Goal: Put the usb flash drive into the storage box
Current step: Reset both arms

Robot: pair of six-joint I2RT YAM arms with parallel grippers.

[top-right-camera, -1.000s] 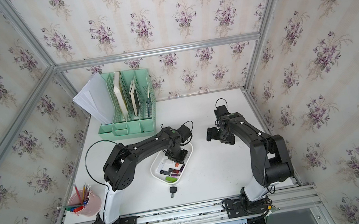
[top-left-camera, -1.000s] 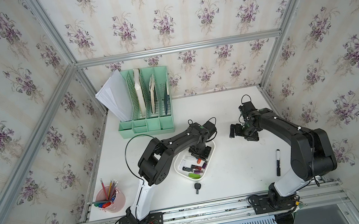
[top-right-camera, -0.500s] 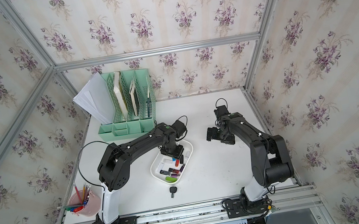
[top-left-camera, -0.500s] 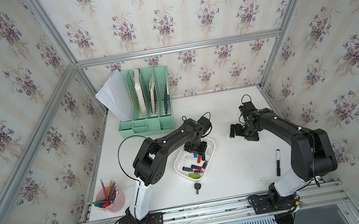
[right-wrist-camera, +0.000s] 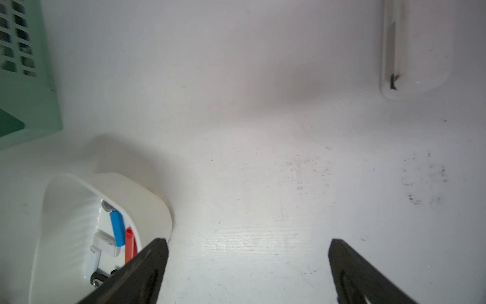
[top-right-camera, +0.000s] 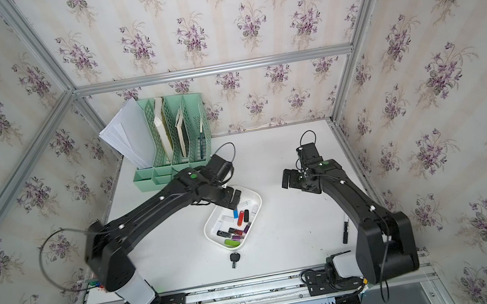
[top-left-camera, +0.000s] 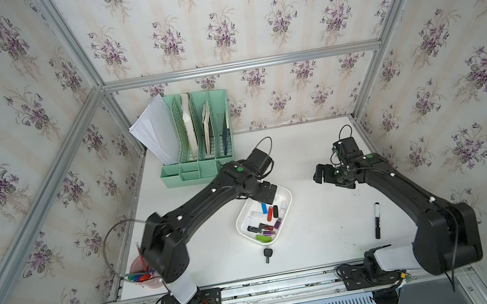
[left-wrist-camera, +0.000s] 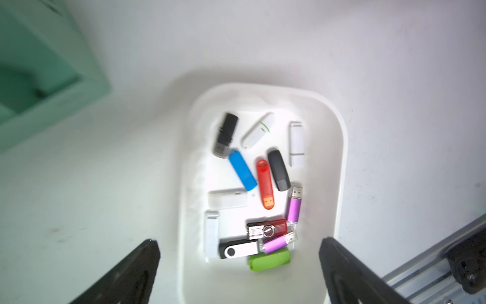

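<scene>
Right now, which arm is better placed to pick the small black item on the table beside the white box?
Probably left: the left tool, open, hangs over the storage box, close to the black item; the right tool, also open, is farther away.

Black: left arm (top-left-camera: 197, 202), right arm (top-left-camera: 394, 182) — white base links (top-left-camera: 184, 289), green dots (top-left-camera: 240, 169), cables (top-left-camera: 266, 138).

Purple-flowered wallpaper (top-left-camera: 215, 16) covers the walls — aluminium framing (top-left-camera: 239, 66) edges a white tabletop (top-left-camera: 302, 157).

Bright even light, soft shadows, glare inside storage box (left-wrist-camera: 340, 158), wrist views blurred, edges bowed
</scene>
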